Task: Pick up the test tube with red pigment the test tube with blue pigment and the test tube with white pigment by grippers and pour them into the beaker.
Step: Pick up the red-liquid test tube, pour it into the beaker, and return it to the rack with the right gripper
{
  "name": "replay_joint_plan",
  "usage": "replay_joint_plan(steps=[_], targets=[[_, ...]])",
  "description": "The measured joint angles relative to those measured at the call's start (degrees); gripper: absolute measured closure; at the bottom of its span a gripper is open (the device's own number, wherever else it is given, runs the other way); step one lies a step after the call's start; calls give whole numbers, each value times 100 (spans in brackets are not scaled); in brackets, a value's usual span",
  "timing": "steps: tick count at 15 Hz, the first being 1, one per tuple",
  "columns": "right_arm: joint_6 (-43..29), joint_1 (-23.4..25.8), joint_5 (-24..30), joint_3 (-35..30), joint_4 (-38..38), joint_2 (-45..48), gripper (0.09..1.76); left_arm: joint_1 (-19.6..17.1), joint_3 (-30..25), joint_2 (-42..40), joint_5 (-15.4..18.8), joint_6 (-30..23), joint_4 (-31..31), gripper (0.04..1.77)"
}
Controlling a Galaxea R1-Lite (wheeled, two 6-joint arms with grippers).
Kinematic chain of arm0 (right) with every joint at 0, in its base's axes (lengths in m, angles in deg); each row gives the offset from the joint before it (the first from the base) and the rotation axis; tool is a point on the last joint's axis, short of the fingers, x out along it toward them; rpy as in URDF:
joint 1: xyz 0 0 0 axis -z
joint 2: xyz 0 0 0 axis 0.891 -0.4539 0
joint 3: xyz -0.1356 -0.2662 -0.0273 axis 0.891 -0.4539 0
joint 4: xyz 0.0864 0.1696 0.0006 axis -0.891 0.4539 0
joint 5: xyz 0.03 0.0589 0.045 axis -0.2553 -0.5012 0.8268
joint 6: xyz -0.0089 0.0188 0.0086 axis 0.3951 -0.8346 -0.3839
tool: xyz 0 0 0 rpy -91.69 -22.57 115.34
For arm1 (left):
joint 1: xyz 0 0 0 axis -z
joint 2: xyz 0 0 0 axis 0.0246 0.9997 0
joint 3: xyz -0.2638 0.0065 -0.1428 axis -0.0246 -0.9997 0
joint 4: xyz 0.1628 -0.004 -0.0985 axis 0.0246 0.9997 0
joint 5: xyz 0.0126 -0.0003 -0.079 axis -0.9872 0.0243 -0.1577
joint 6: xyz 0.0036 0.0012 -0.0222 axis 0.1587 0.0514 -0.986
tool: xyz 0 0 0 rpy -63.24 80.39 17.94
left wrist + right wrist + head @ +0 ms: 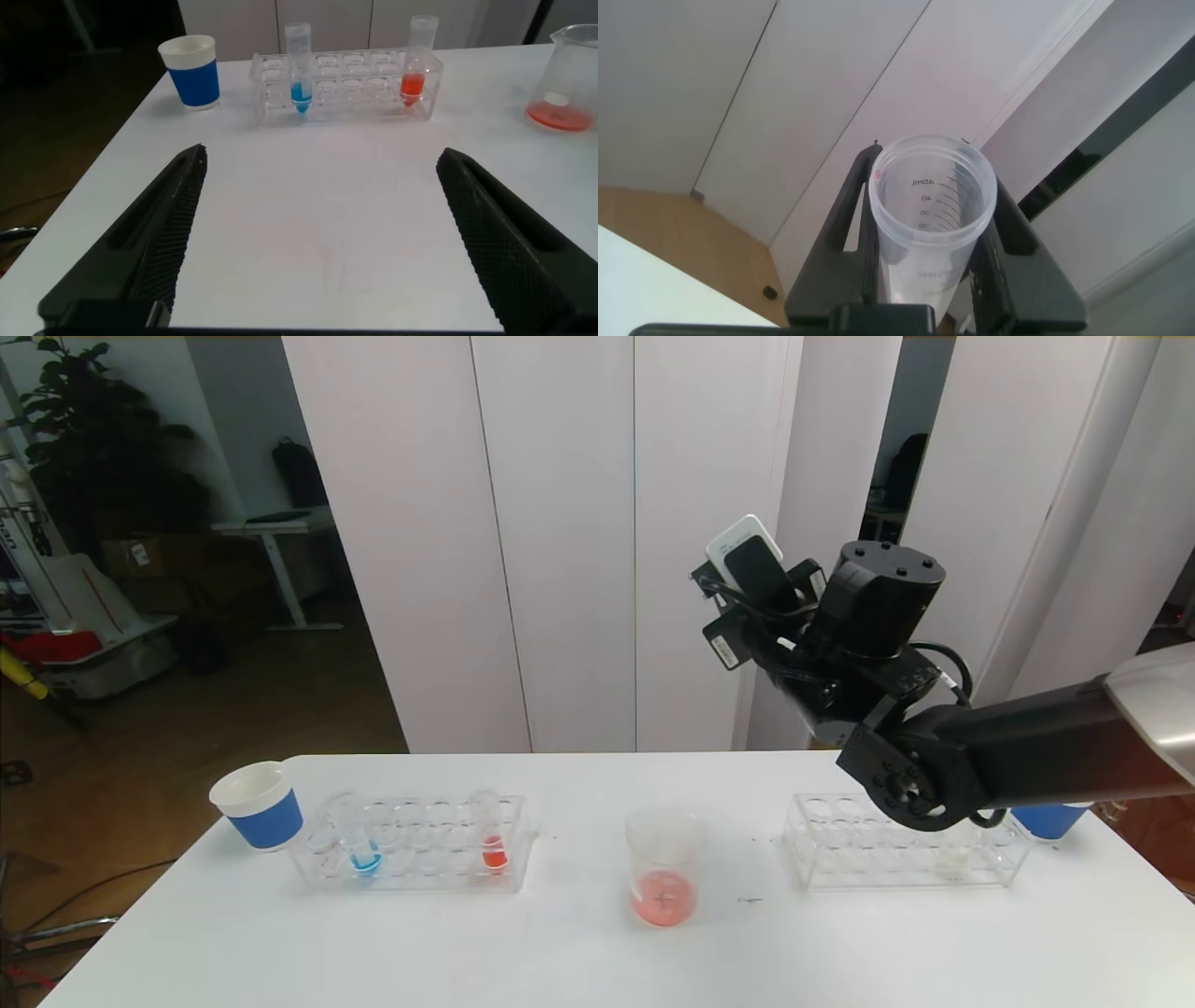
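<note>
My right gripper (924,154) is shut on a clear tube (932,219) with printed graduation marks and a tiny red speck at its rim. It holds the tube high in the air, mouth toward the camera. In the head view my right wrist (868,616) is raised above the right rack (901,845) and hides the fingers. A faint cream-white tube (952,861) stands in that rack. The beaker (664,868) holds red pigment at table centre. The blue tube (364,854) and a red tube (493,845) stand in the left rack (411,845). My left gripper (322,154) is open and empty, low before that rack.
A blue-sleeved white cup (260,805) stands left of the left rack. A second blue cup (1050,819) is partly hidden behind my right arm. White panels stand behind the table's far edge (560,754).
</note>
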Motion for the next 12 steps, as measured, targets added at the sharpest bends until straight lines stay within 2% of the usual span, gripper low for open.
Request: replay_joint_plan(steps=[3,8,12], targets=[[-1251,-44,-261,-99,90,55,125,0,0,0,0,0,0,6],[-3672,-138,-647,-691,595,324,125,0,0,0,0,-5,0,6],[-4347,-138,-702,-809,1319,562,125,0,0,0,0,0,0,6]])
